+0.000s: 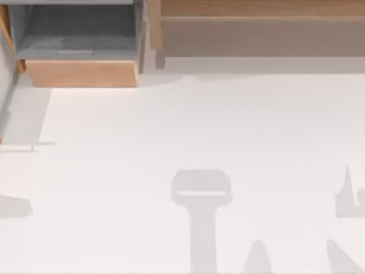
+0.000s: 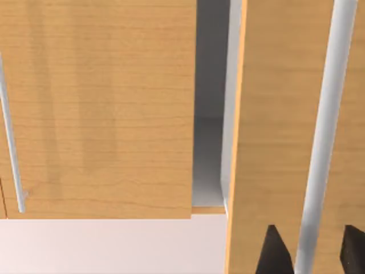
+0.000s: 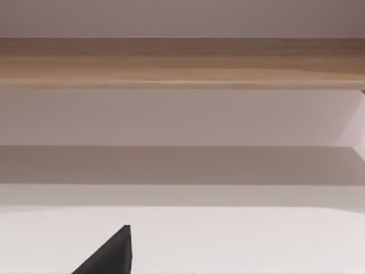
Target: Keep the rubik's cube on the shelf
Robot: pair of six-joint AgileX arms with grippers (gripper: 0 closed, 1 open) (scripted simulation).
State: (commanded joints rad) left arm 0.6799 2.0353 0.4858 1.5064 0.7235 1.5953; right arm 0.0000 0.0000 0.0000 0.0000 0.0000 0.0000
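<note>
The rubik's cube is out of view. The shelf (image 1: 262,11) is a long light-brown ledge with a grey-brown front, running along the table's back right; in the right wrist view the shelf (image 3: 182,63) lies straight ahead as a wooden band. My right gripper (image 3: 114,257) hovers low over the white table, some way short of the shelf. My left gripper (image 2: 313,254) faces a wooden cabinet door and is open, its dark fingertips (image 2: 274,254) on either side of the door's long silver handle (image 2: 325,114) without touching it.
A wooden box with a grey inside (image 1: 80,74) stands at the back left of the table (image 1: 182,142). In the left wrist view a second wooden panel (image 2: 97,114) with its own thin handle (image 2: 11,131) sits beside a narrow grey gap (image 2: 208,160).
</note>
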